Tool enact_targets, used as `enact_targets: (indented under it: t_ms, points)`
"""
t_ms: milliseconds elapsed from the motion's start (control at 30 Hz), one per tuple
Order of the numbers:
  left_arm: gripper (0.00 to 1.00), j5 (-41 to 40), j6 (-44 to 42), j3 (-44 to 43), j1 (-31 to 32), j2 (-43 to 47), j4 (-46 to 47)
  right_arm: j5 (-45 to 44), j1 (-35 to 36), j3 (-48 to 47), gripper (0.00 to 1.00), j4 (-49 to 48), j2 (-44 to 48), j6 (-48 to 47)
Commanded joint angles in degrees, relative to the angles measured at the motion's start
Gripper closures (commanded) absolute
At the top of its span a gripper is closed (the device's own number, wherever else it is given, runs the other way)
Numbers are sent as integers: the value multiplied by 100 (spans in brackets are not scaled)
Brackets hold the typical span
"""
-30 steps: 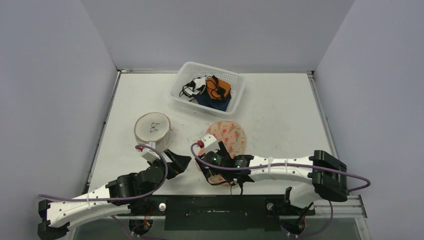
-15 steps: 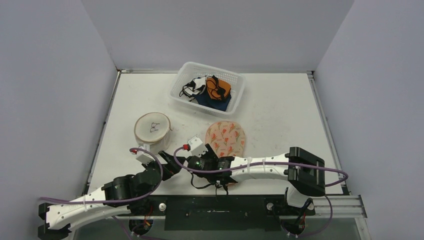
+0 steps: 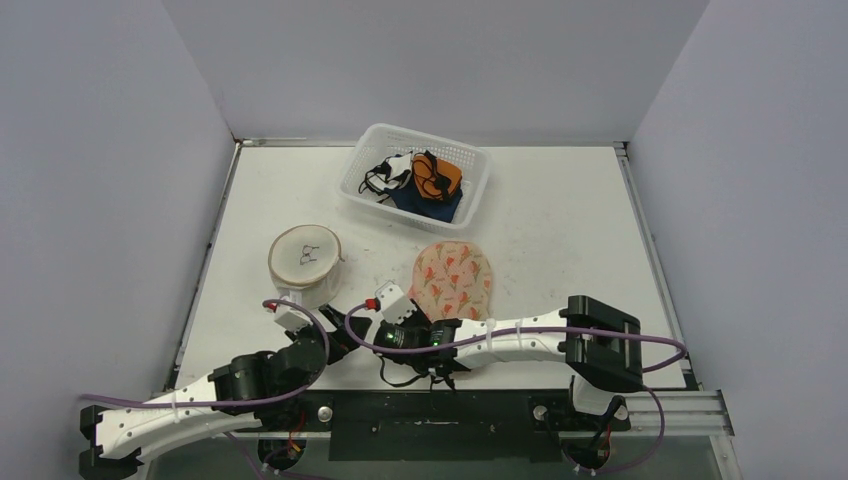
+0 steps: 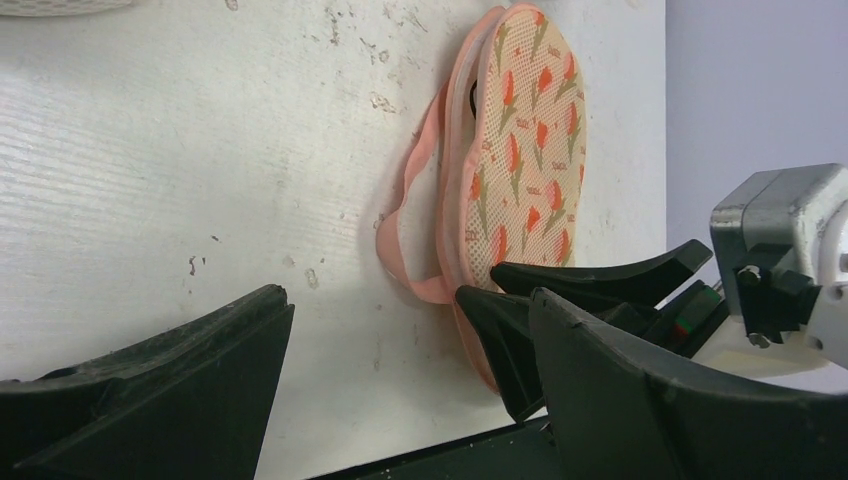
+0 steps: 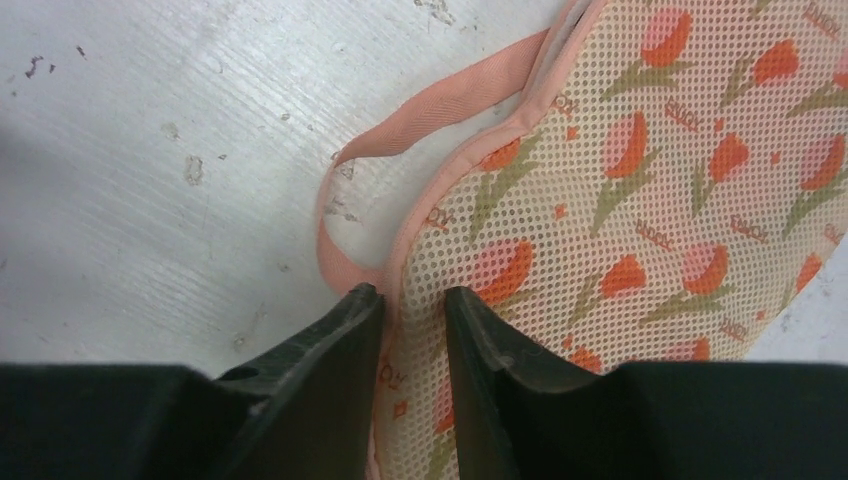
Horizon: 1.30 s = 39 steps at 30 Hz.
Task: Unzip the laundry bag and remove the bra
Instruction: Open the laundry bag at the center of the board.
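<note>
Between the right claw's point(image 5: 412, 296) nearly closed fingers runs the pink rim of the bag point(image 5: 620, 200); whether they pinch it I cannot tell. It is a flat oval of cream mesh with red tulips, pink trim and a loose pink loop point(image 5: 340, 235), lying on the counter point(image 4: 150, 150). Just beside it, the left claw point(image 4: 408, 293) hangs wide open. From above, the right claw hides the bag's near end. No view shows the zipper or contents clearly.
</note>
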<state>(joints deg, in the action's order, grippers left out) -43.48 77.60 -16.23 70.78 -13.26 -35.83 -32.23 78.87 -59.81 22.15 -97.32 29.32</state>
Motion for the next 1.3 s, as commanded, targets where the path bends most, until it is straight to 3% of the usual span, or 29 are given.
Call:
enact_targets:
  t_ms: [0, 67, 133, 367, 633, 967, 1267]
  points:
    - [13, -62, 97, 12, 14, 35, 51, -337, 79, -253, 75, 166, 177, 95]
    - [13, -72, 94, 27, 18, 30, 87, -383, 99, -259, 88, 220, 258, 127]
    - [14, -65, 87, 45, 14, -1, 138, -451, 110, -259, 94, 303, 362, 187]
    - [13, 6, -158, 90, 15, -389, 730, -734, 120, -66, 95, 555, 966, 383]
    - [12, 245, -827, -118, -89, -1630, 1987, -1385, 115, 447, 95, 1223, 2334, 1039]
    - [13, 2209, -1697, -834, -1583, -4044, 3590, -2244, 102, 1482, 95, 2327, 4257, 2721]
    - [18, 2905, -2283, -1794, -1944, -5871, 4083, -2511, 50, 2017, 95, 3011, 5155, 3851]
